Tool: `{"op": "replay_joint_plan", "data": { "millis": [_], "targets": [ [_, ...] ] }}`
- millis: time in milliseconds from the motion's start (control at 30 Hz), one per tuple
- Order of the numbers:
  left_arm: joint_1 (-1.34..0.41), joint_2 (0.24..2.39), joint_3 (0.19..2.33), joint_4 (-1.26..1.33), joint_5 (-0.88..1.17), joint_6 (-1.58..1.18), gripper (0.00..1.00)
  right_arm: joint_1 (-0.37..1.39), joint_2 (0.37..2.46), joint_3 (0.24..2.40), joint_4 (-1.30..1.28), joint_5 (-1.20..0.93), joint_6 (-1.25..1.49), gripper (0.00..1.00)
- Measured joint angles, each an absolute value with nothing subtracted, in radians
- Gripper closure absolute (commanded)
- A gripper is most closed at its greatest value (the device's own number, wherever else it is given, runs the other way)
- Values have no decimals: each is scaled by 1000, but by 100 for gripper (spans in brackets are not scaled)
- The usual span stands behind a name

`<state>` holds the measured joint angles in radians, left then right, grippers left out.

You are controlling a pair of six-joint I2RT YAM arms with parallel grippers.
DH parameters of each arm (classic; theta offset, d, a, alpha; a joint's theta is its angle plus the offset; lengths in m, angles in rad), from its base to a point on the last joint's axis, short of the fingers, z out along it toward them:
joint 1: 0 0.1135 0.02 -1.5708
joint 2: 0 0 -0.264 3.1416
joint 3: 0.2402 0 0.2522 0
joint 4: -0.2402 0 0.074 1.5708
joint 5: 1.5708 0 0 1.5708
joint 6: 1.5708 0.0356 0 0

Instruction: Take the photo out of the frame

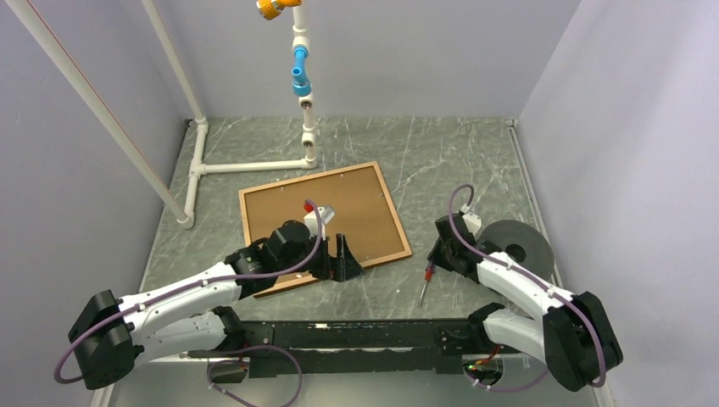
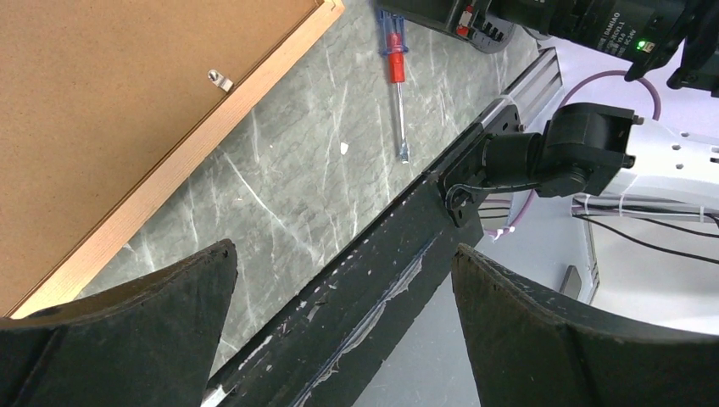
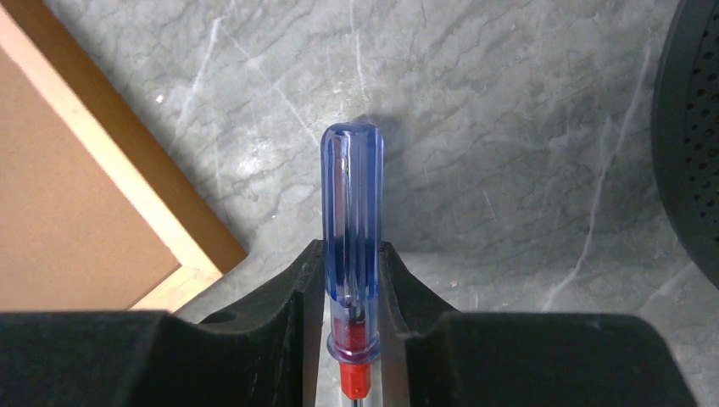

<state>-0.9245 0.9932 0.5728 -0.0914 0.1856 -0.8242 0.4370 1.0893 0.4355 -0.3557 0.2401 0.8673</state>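
Grey marbled table (image 1: 475, 153): carries everything here.

Frame (image 1: 392, 208): lies back-up and askew near the table's middle, just in front of a white pipe stand (image 1: 246, 167). Shows only its brown backing board (image 1: 360, 208). Photo: hidden under that board.

Black disc (image 1: 517, 246): sits at the right side, well apart from the frame.

Left gripper (image 1: 343, 261): gapes wide and grasps nothing. Hangs over the frame's near edge, fingers (image 2: 161, 314) pointing right, toward the right gripper's side.

Right gripper (image 3: 352, 254): clamps the blue handle of a screwdriver (image 3: 352, 195) from both sides. Stands just right of the frame's near right corner without touching it, between frame and disc.

Small metal clip (image 2: 220, 80): sits on the backing board beside the frame's inner edge.
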Motion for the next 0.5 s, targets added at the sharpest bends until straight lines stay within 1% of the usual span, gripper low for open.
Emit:
{"op": "replay_joint_plan", "data": {
  "millis": [233, 333, 500],
  "targets": [
    [-925, 994, 572, -51, 216, -834, 1, 437, 913, 434, -347, 169, 770, 100],
    [-925, 1017, 572, -9, 247, -837, 1, 437, 838, 439, -287, 74, 722, 100],
    [-925, 1076, 571, 61, 301, -860, 2, 437, 839, 451, -128, -140, 733, 100]
  ]
}}
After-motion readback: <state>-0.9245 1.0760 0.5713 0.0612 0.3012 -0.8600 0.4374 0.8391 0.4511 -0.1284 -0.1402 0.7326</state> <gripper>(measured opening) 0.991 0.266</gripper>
